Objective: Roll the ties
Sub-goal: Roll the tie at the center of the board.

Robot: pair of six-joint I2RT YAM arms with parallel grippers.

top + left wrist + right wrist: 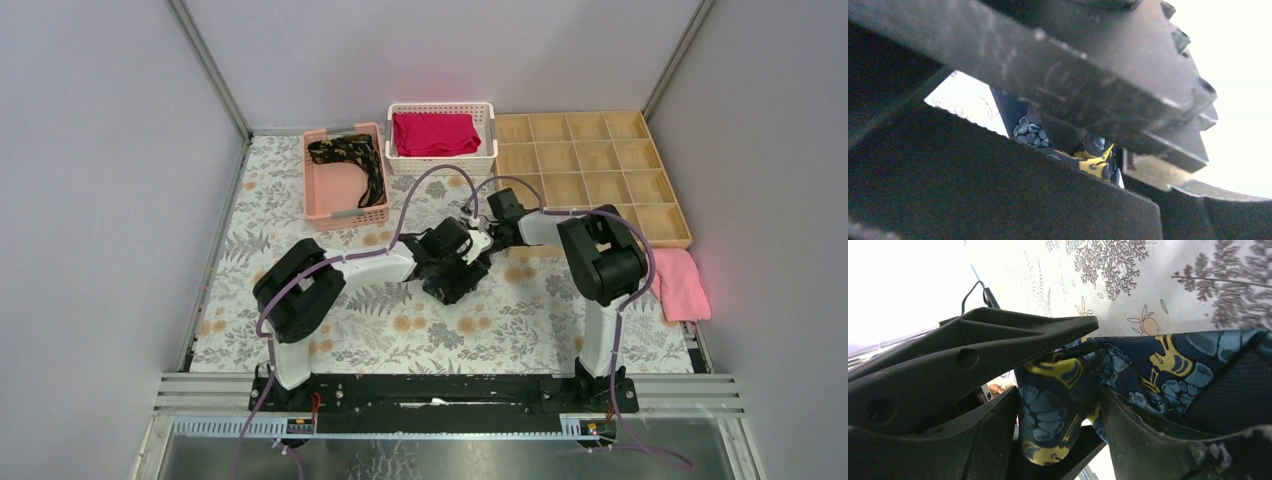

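Blue-gold floral tie point(1168, 365) bunched at centre of counter point(420, 335), between fingers of right gripper point(1058, 390). Jaws part-spread around fabric; cannot tell whether pinching. Left gripper point(458, 275) spread wide, reaching in from 9 o'clock, close beside tie. Second tie point(350, 160) loose in pink basket point(318, 195) at 11 o'clock. Pink towel point(682, 285) at 3 o'clock.

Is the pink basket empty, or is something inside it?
Not empty. A dark tie lies tangled inside the pink basket, seen from above.
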